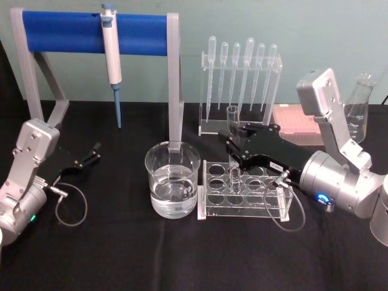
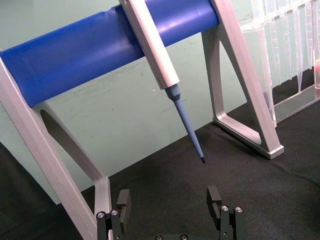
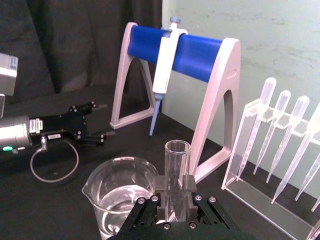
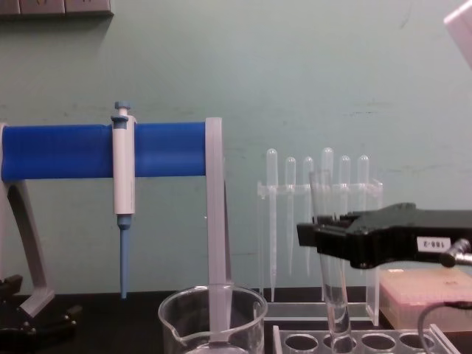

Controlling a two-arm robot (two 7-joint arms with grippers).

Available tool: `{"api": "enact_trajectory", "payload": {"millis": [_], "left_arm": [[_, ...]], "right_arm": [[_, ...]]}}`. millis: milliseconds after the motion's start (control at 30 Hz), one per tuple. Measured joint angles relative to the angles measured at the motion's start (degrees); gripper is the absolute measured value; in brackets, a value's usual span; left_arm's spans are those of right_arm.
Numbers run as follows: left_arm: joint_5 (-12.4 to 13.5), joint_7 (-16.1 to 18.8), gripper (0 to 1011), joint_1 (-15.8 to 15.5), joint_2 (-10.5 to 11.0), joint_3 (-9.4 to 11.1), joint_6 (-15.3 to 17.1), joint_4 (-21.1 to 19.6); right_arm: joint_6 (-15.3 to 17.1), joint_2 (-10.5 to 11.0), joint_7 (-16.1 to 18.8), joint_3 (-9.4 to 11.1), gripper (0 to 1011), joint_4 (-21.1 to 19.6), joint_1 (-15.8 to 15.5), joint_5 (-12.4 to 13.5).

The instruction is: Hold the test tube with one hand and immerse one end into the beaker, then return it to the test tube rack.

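The test tube [image 1: 232, 124] is a clear glass tube standing nearly upright, open rim up. My right gripper [image 1: 238, 140] is shut on its upper half, coming in from the right. In the chest view the test tube [image 4: 330, 280] leans slightly and its round lower end sits at a hole of the clear rack [image 4: 383, 341]. The right wrist view shows the test tube [image 3: 177, 165] clamped between the fingers [image 3: 161, 186]. The beaker [image 1: 172, 177], wide and part full of clear liquid, stands just left of the rack. My left gripper [image 2: 169, 200] is open, parked at far left on the table.
A blue-barred stand [image 1: 94, 33] carries a micropipette [image 1: 111, 48] behind the beaker. A pipette holder [image 1: 240, 79] with several plastic pipettes stands behind the rack. A pink box [image 1: 295, 124] and a glass flask [image 1: 359, 109] sit at back right. Black cloth covers the table.
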Motion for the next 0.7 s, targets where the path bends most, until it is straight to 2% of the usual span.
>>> {"api": "enact_trajectory", "payload": {"millis": [700], "left_arm": [[0.0,0.0,1000,0.0,0.0,0.0,0.0,0.0]], "right_arm": [[0.2,-0.5,2.1,-2.0,225,3.6,0.9,-4.0]]}}
